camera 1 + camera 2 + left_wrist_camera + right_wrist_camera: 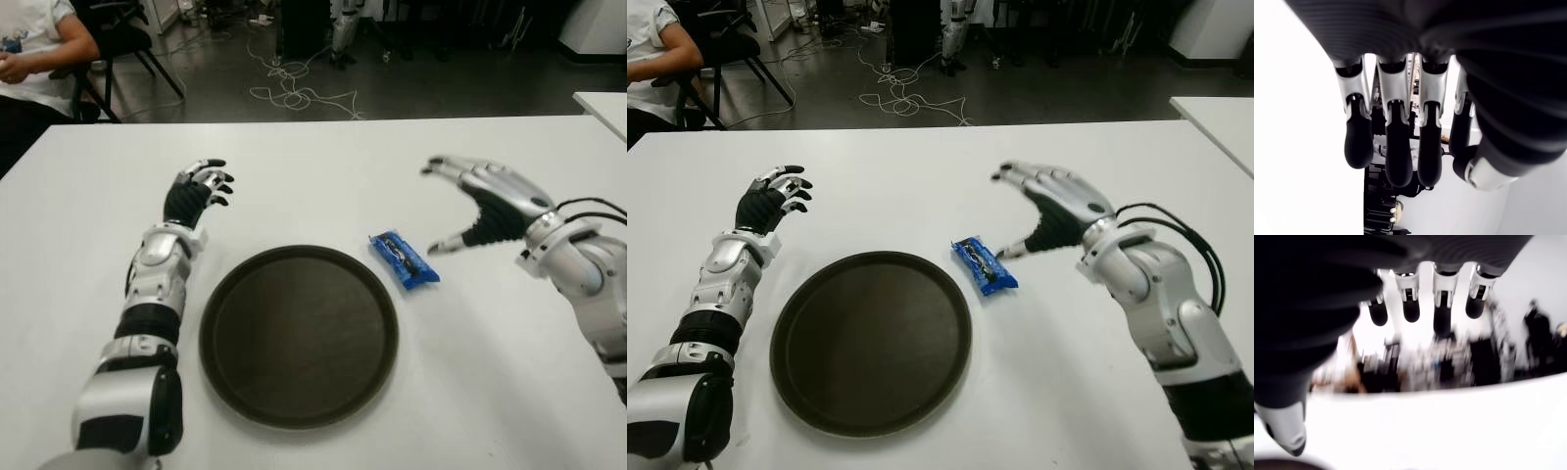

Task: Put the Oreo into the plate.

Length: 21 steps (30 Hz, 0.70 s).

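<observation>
Lying on the table (313, 166) just right of the plate (299, 335): the Oreo (403, 258), unseen by both wrist views. Hovering right of it, spread and empty: right hand (480, 204). Idling left of the plate, relaxed, gripping nothing: left hand (196, 192).

blue oreo pack (404, 258) flat beside dark plate (299, 335)

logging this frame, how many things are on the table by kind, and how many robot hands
Oreo packs: 1, blue Oreo pack, just right of the plate
Plates: 1, dark round plate, nothing in it
Robot hands: 2, left hand left of the plate, right hand open beside the pack
Total: 4
</observation>
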Tool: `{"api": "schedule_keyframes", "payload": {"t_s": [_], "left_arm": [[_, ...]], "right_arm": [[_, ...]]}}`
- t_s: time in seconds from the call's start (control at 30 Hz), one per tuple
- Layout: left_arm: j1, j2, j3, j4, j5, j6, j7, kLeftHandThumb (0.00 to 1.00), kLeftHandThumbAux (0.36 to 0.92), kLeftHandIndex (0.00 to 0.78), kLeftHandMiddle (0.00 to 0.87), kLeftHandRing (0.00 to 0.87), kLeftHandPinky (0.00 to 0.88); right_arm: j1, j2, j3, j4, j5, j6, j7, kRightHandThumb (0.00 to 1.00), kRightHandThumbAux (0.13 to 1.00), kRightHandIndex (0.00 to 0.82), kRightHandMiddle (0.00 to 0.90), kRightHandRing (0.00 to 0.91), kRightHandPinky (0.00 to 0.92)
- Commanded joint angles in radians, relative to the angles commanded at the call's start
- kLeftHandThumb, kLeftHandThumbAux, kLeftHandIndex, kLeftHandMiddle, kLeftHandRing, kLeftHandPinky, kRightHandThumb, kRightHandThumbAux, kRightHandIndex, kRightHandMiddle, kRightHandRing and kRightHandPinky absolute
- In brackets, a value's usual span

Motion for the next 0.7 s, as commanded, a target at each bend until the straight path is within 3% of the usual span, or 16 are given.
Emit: {"api": "schedule_keyframes", "payload": {"t_s": [0.7], "left_arm": [[-0.003,0.005,-0.018,0.033,0.033,-0.047,0.035,0.833,0.672,0.419,0.469,0.513,0.569]], "right_arm": [[-0.031,-0.008,0.085,0.047,-0.114,0.008,0.047,0.000,0.746,0.030,0.061,0.031,0.041]]}}
